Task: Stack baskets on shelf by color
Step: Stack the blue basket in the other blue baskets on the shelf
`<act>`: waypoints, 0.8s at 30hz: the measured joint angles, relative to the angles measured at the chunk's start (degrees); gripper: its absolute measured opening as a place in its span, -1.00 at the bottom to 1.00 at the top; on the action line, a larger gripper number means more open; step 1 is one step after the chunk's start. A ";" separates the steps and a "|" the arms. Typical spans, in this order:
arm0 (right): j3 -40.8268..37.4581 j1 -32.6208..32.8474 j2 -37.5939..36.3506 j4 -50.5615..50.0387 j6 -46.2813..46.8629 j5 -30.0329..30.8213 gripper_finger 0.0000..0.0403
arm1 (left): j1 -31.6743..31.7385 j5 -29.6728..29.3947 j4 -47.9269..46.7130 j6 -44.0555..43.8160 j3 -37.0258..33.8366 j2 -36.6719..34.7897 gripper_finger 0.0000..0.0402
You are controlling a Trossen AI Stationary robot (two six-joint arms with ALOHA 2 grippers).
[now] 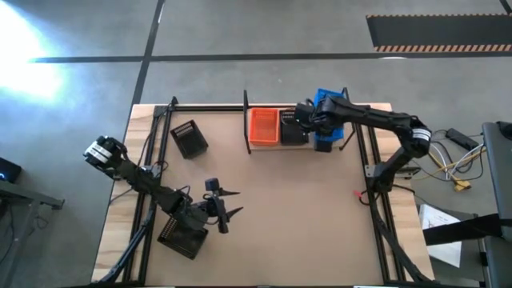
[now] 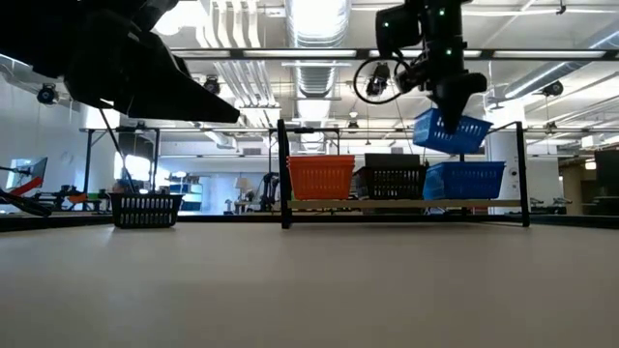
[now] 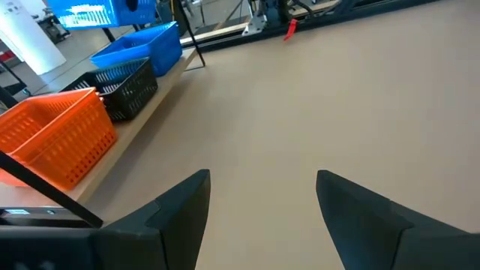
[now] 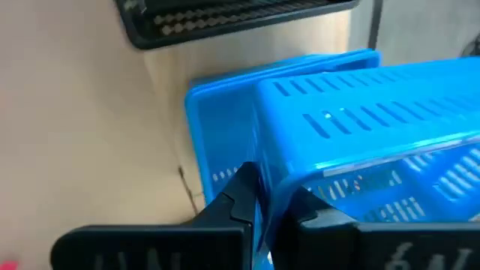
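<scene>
While the shelf [image 2: 406, 204] is carrying orange, black and blue baskets side by side, the right gripper [image 4: 271, 202] is clamping a tilted blue basket [image 2: 451, 131] directly above the shelved blue basket [image 2: 464, 180]; the left gripper [image 3: 262, 196] is waiting far off, jaws apart.

I see the shelf [image 1: 352, 108] at the far edge of the table [image 1: 304, 216]. Three baskets sit side by side on it: one on the left [image 1: 263, 126], one in the middle [image 1: 293, 130], one on the right [image 2: 464, 180]. My right gripper [image 4: 271, 217] holds a fourth basket [image 2: 449, 131] in the air, just above the right one. Another basket [image 1: 190, 139] sits on the table, left of the shelf. My left gripper [image 1: 226, 206] is near the front left, with one more basket [image 1: 181, 238] under its arm.
</scene>
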 joint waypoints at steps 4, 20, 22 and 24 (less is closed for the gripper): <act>0.00 -0.04 1.39 -2.17 -0.34 -1.11 -0.96 | 0.00 0.14 -0.07 0.11 0.22 0.00 0.14; -0.09 0.10 7.74 -5.94 -1.38 -1.05 -0.96 | 0.00 0.24 -0.10 0.07 0.22 -0.02 0.14; -0.09 0.10 8.01 -6.55 -0.79 -0.97 -0.96 | 0.00 0.26 -0.10 0.04 0.22 -0.02 0.14; -0.09 0.10 8.31 -6.69 -0.79 -0.85 -0.96 | 0.00 0.26 -0.10 0.04 0.22 -0.02 0.14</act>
